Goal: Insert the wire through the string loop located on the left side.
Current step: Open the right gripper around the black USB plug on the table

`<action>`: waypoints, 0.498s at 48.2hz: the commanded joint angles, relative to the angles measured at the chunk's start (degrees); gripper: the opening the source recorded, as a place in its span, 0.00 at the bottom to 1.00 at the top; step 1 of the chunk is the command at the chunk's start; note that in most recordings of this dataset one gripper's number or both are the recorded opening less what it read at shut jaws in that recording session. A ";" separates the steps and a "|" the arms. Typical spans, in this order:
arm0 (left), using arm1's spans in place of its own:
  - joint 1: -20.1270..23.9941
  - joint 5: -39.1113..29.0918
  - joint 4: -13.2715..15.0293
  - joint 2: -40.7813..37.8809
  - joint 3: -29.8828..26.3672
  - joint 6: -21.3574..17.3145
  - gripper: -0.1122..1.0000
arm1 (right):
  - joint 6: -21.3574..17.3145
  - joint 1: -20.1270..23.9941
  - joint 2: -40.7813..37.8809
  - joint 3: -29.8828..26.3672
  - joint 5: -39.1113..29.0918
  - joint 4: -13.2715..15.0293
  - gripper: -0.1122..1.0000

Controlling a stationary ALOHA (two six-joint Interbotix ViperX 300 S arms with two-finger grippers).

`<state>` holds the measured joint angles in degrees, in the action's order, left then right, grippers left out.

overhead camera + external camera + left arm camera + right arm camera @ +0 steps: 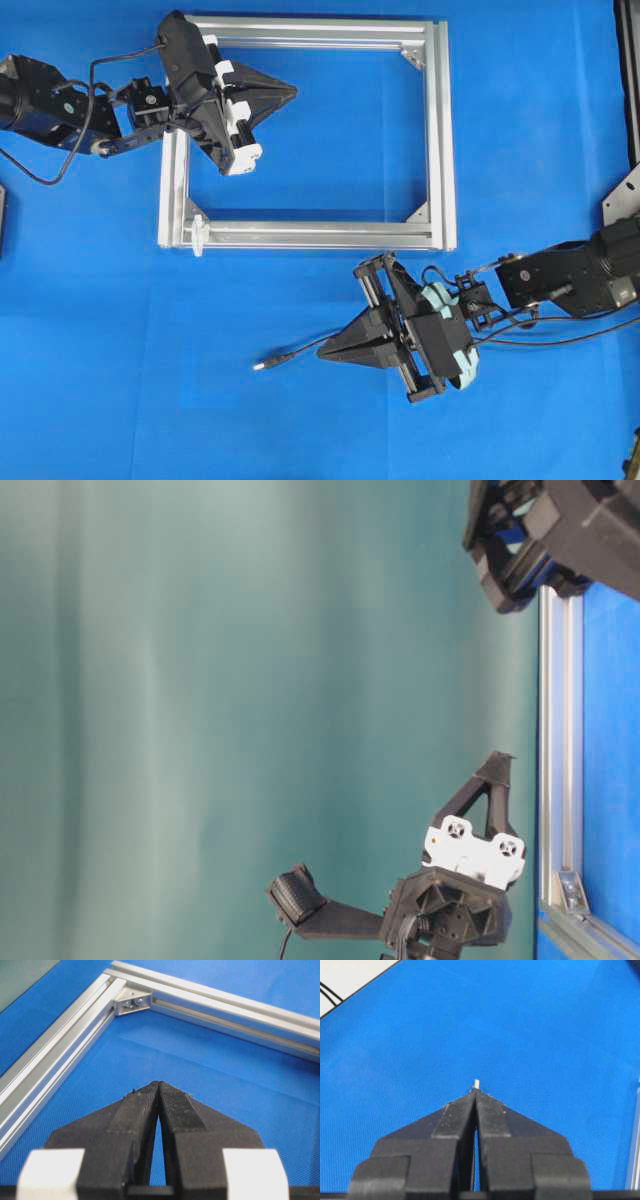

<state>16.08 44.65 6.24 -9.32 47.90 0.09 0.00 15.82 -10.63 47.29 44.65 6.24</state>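
The right gripper (476,1092) fills the lower half of the view, its two black jaws pressed together to a point. Just beyond that point shows the small silver tip of the wire (476,1083). The blue mat (530,1025) lies all around the gripper.

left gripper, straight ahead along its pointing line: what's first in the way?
Probably the frame's right rail. The left gripper, shut, points across the open frame interior; height unclear, so it might pass over.
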 commanded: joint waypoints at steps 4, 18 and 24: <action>-0.62 -1.23 -0.79 1.85 -0.88 0.26 0.10 | -0.62 -0.44 3.34 -0.53 -0.44 -0.88 0.09; -0.53 -1.23 -0.88 1.93 -0.62 0.09 0.10 | -2.20 -0.79 3.34 -0.70 -3.25 -0.88 0.08; -0.53 -1.32 -0.97 1.85 -0.62 0.09 0.10 | -3.25 -0.97 3.34 -0.70 -3.69 -0.88 0.13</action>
<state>15.47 43.07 5.54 -9.23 47.90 0.26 -2.90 14.85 -9.23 47.29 40.87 5.45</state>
